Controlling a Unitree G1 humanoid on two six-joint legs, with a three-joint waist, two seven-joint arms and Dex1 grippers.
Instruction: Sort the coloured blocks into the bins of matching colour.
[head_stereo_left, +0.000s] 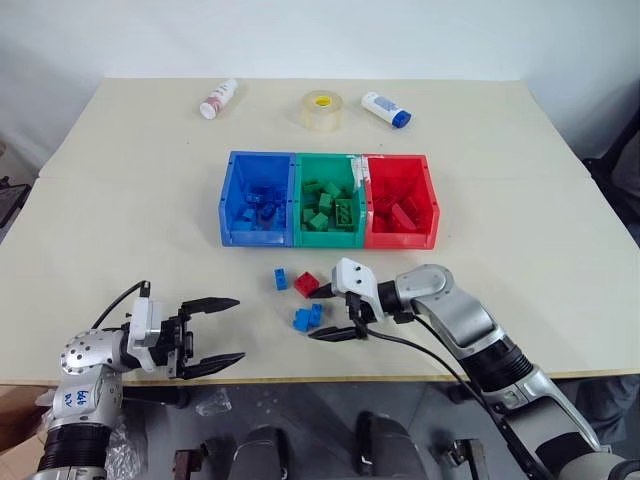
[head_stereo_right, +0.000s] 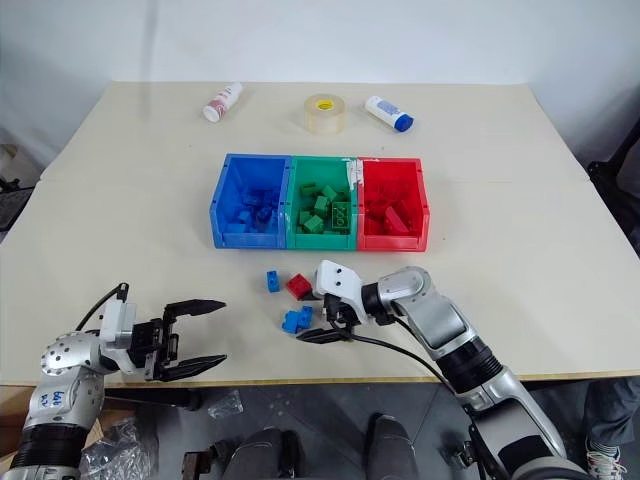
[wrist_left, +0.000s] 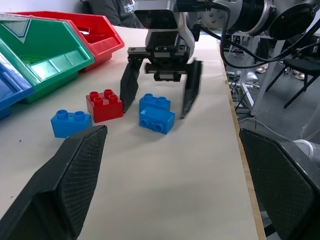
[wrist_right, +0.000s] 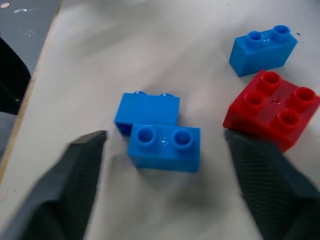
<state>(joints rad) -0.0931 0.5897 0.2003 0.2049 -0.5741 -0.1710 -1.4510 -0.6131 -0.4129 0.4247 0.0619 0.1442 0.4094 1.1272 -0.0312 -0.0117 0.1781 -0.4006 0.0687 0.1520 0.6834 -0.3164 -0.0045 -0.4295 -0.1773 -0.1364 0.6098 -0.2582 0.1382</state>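
Blocks: four remain loose on the counter (head_stereo_left: 520, 300) in front of the bins (head_stereo_left: 328, 200): a pair of blue blocks (wrist_right: 159, 131) touching each other, a red block (wrist_right: 272, 107) beside them, and a single blue block (wrist_right: 262, 46) beyond it.
Handling: you can expect them to be light, hard and smooth, likely to skid if nudged; take the blue pair's nearer block across its flat sides, below the studs.
Right fingers (wrist_left: 161, 95): spread partway, straddling the blue pair, one tip close to the red block; nothing gripped yet.
Left fingers (head_stereo_left: 212, 335): wide apart, empty, well clear of the blocks.
Risk: closing could catch both blue blocks.
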